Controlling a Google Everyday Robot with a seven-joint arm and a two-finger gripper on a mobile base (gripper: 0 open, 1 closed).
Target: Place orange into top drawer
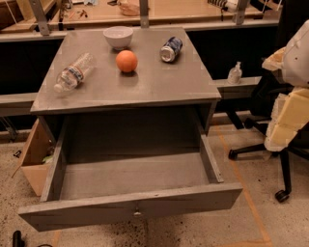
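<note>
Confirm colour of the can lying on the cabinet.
Can: blue, silver end; camera view. Gripper in view.

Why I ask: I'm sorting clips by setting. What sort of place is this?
Probably a lab or office workspace: a castor office chair, long workbenches behind the grey cabinet, and a pump bottle on a ledge. The gripper is in view.

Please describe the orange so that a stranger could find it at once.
On the grey cabinet top, above the open drawer, lie four things. The orange sits in front of the bowl, between bottle and can: the only orange-coloured ball. The gripper is in view.
</note>
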